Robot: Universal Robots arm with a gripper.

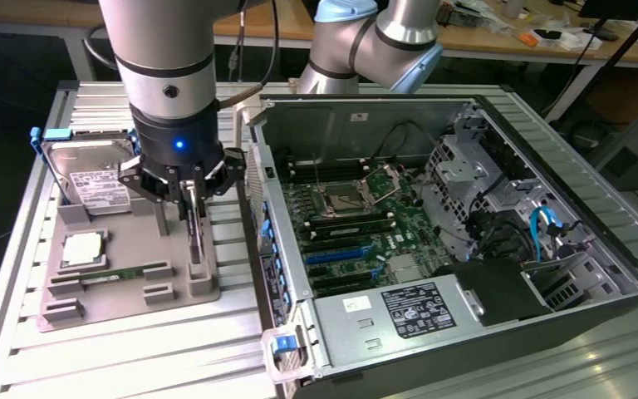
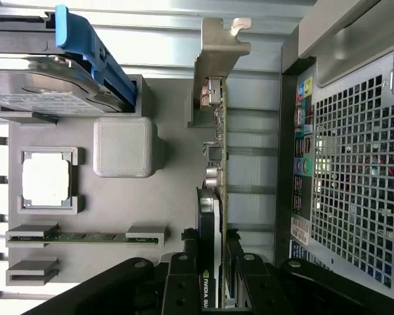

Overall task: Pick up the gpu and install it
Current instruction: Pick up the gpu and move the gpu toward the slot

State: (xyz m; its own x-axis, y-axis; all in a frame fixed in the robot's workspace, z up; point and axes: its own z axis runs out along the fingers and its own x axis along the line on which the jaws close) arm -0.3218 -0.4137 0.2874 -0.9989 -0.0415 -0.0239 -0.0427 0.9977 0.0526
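Observation:
The gpu stands on edge at the grey tray's slot on the side nearest the computer case. In the wrist view the gpu shows edge-on, with its silvery bracket at the far end. My gripper hangs straight above it with its black fingers pressed on both faces of the card's top edge, so it is shut on the gpu. The card's lower edge still meets the tray.
The tray also holds a silver hard drive with a blue clip, a CPU and a green memory stick. The open computer case lies at the exterior view's right, with blue slots on its motherboard. The case wall is close beside the card.

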